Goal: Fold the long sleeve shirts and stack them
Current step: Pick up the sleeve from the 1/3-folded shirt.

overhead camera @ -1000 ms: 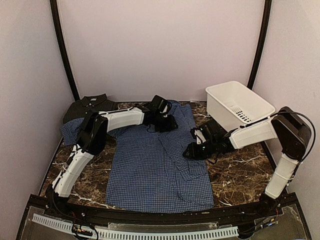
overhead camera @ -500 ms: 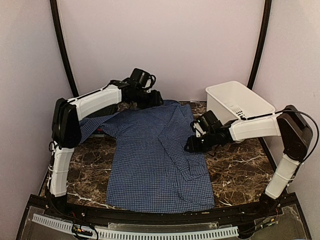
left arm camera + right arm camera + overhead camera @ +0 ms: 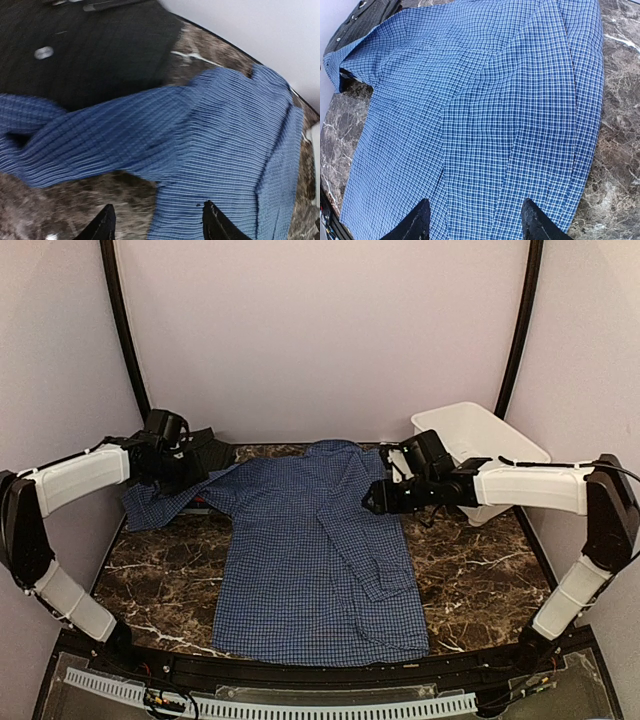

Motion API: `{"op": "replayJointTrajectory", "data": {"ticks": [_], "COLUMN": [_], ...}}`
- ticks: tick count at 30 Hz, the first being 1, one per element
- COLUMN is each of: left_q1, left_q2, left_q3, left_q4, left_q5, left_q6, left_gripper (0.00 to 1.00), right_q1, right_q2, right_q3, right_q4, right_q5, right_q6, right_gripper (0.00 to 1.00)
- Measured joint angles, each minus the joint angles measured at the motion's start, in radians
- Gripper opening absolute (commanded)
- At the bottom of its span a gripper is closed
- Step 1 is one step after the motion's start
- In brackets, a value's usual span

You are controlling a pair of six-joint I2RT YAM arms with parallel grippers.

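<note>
Left hand (image 3: 157,215) and right hand (image 3: 475,207) both spread, empty, above the blue shirt (image 3: 320,570). Next, I'd guess: pinch the outstretched sleeve (image 3: 170,502) near its cuff, fold across flat (avoid bunching).

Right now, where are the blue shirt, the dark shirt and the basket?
Blue shirt (image 3: 310,560): top view, middle of its body.
Dark shirt (image 3: 100,55): left wrist view, flat cloth right of a pale button.
Basket (image 3: 455,410): top view, on its far rim.
</note>
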State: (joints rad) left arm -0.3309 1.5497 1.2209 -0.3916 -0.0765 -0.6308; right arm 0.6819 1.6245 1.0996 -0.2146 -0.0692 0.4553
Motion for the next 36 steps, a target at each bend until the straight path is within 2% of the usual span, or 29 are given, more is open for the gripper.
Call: {"op": "replayJointTrajectory", "data": {"ticks": [4,9,16,22,29,36], "left_q1": [0.166,0.336,0.514,0.561,0.582,0.585], "left_q2": [-0.15,-0.263,-0.185,-0.036,0.146,0.252], "left_q3": [-0.184,-0.305,-0.372,-0.351,-0.241,-0.182], "left_q4": [-0.008,0.006,0.073,0.126,0.141,0.141], "left_q5": [-0.037,-0.053,-0.04,-0.035,-0.052,-0.078], "left_q6": [-0.046,-0.076,-0.092,-0.094,-0.073,-0.053], "left_gripper": [0.58,0.58,0.57,0.61,0.63,0.53], "right_q1": [0.0,0.0,0.0,0.0,0.0,0.0], "right_q2": [-0.031,-0.05,-0.053,-0.072,-0.1,-0.101], "right_q3": [0.003,0.003,0.003,-0.001,-0.033,-0.048], "right_q4": [-0.002,-0.003,-0.005,-0.008,-0.01,-0.011], "right_q5": [0.005,0.006,0.006,0.006,0.006,0.003], "right_q6": [-0.013,-0.021,-0.024,-0.024,-0.024,-0.019], "right_gripper": [0.59,0.59,0.59,0.59,0.59,0.59]}}
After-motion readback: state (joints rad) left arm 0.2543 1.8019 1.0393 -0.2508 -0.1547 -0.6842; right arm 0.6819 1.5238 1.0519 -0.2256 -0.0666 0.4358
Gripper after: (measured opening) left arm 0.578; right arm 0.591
